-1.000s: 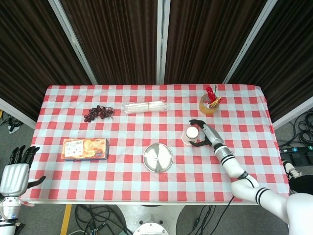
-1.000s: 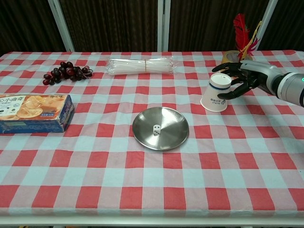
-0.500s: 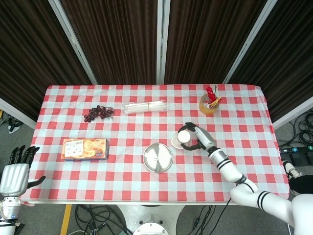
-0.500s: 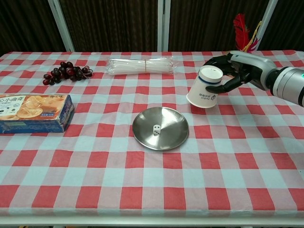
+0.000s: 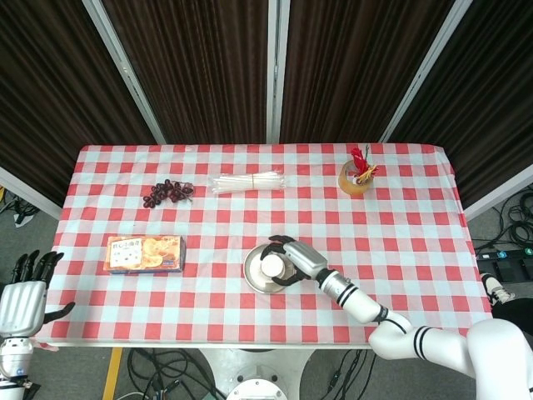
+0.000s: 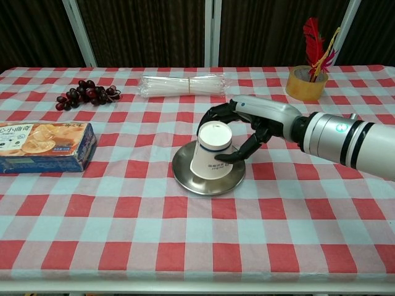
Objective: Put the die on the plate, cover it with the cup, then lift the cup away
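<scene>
An upside-down white paper cup (image 6: 211,150) (image 5: 272,266) stands on the round metal plate (image 6: 184,176) (image 5: 251,271) in the middle of the table. My right hand (image 6: 242,128) (image 5: 293,257) grips the cup from behind and from the right side. The die is hidden; the cup covers the spot on the plate where it lay. My left hand (image 5: 23,294) hangs open off the table's left front corner, holding nothing, and shows only in the head view.
A snack box (image 6: 42,146) lies at the left. Grapes (image 6: 86,95) and a bundle of white straws (image 6: 182,85) lie toward the back. A yellow tape roll with red feathers (image 6: 307,77) stands at the back right.
My right hand carried the cup leftward from the right side of the table and set it mouth-down on the plate, over the die. The left hand stayed put.
</scene>
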Tool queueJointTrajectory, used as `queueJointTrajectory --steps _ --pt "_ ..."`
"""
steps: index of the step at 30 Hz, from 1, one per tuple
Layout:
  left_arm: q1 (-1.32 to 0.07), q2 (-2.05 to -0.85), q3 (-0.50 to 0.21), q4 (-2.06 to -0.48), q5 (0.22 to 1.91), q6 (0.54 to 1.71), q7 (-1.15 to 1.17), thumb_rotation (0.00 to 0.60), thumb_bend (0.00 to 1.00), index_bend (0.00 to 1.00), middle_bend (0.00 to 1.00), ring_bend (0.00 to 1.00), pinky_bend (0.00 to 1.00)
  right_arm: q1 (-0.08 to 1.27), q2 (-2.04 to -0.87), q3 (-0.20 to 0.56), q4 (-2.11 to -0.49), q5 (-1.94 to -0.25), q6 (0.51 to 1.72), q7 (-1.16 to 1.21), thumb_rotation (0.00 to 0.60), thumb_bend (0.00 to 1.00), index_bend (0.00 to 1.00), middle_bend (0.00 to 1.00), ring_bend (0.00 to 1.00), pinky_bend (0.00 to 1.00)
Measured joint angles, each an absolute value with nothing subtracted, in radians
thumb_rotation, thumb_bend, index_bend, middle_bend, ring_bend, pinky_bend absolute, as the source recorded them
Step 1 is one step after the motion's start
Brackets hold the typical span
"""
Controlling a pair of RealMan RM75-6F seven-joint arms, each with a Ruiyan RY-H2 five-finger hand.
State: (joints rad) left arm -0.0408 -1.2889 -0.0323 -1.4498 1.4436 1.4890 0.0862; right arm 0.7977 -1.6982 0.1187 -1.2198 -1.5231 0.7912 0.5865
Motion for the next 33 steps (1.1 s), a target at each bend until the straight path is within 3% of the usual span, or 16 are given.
queueJointTrajectory --steps 15,24,33 --pt "-0.037 -1.291 -0.033 -1.441 1.438 1.485 0.075 0.600 0.00 0.14 0.13 0.02 0.02 0.823 -1.783 0.144 -1.079 -1.453 0.782 0.588 0.600 0.28 0.58 0.29 0.08 0.09" --pt "-0.036 -1.291 -0.032 -1.441 1.442 1.488 0.077 0.600 0.00 0.14 0.13 0.02 0.02 0.833 -1.750 0.096 -1.134 -1.519 0.784 0.690 0.600 0.28 0.57 0.30 0.08 0.08" --pt "-0.031 -1.293 -0.032 -1.438 1.436 1.487 0.075 0.600 0.00 0.14 0.13 0.02 0.02 0.841 -1.770 0.109 -1.088 -1.480 0.777 0.689 0.600 0.29 0.56 0.30 0.08 0.07"
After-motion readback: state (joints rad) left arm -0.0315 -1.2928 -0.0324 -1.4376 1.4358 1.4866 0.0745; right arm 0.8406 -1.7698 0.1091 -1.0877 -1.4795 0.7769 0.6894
